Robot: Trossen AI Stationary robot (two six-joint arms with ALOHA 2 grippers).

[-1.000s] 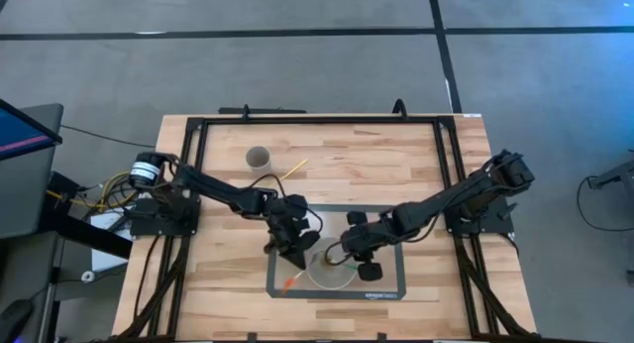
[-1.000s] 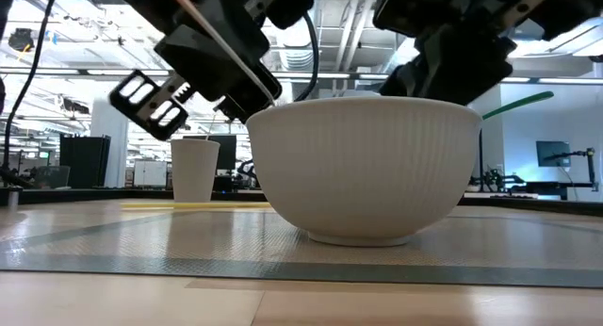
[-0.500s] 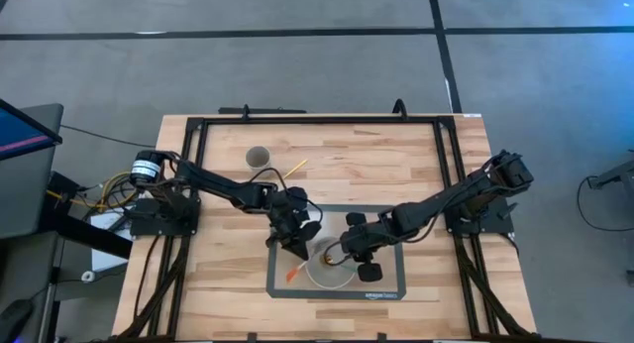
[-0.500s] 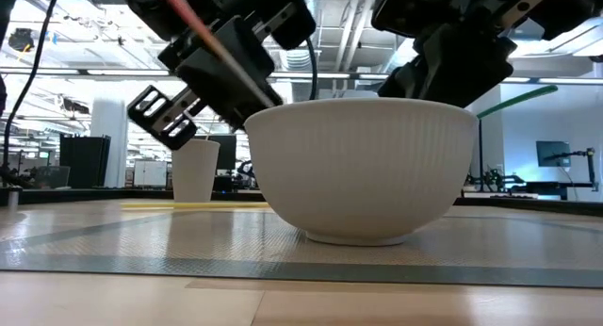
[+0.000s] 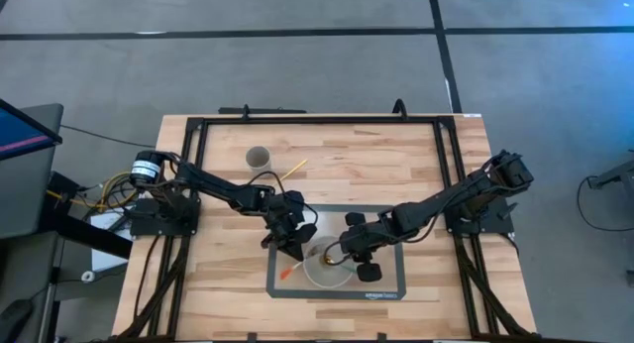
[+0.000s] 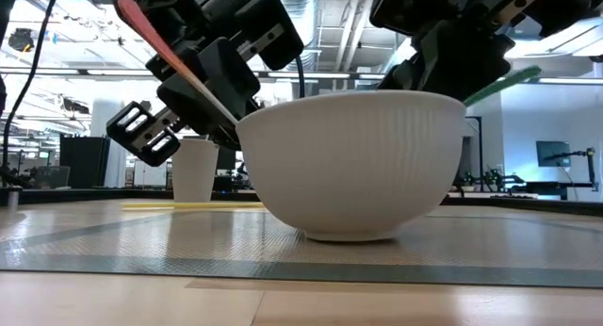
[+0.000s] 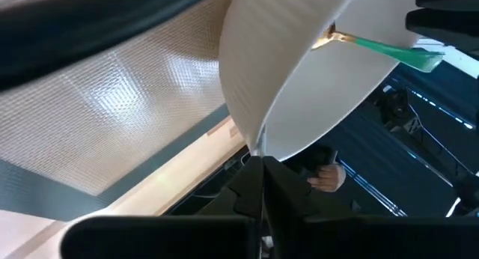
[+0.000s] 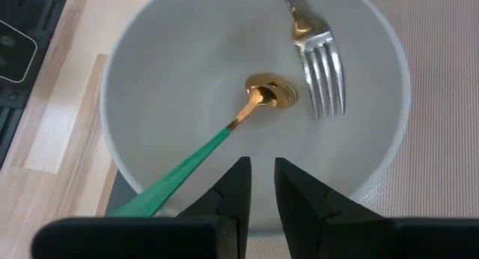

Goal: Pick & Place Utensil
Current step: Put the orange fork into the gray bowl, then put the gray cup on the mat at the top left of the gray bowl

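Note:
A white ribbed bowl (image 5: pixel 330 268) (image 6: pixel 353 166) stands on a grey mat. In it lie a gold spoon (image 8: pixel 263 94) with a green handle (image 6: pixel 504 81) that leans out over the rim, and the silver tines of a fork (image 8: pixel 323 73). The fork's orange handle (image 6: pixel 155 34) (image 5: pixel 287 274) slants up out of the bowl on its left side. My left gripper (image 5: pixel 291 244) (image 7: pixel 262 168) is beside the bowl's left rim, shut on the fork. My right gripper (image 5: pixel 347 252) (image 8: pixel 258 173) hovers over the bowl's right rim, with a narrow gap between its fingers and nothing in it. My left gripper pinches the fork between its two fingers (image 6: pixel 203 86) at the lower end of the orange handle (image 6: pixel 188 67), close to the metal neck. The fingers lie across the handle just outside the bowl's left rim. The handle slants up toward the near edge, and the head is inside the bowl.
A paper cup (image 5: pixel 258 158) (image 6: pixel 195 171) and a yellow stick (image 5: pixel 294 169) lie on the far left part of the table. The grey mat (image 5: pixel 388 284) sits near the table's near edge. A black frame (image 5: pixel 317 118) runs along the table's sides.
My left gripper has moved a little toward the far edge and tipped. The fork's orange handle now has its free end lower. The bowl has shifted slightly toward the table's left, and the green spoon handle has risen a little with it.

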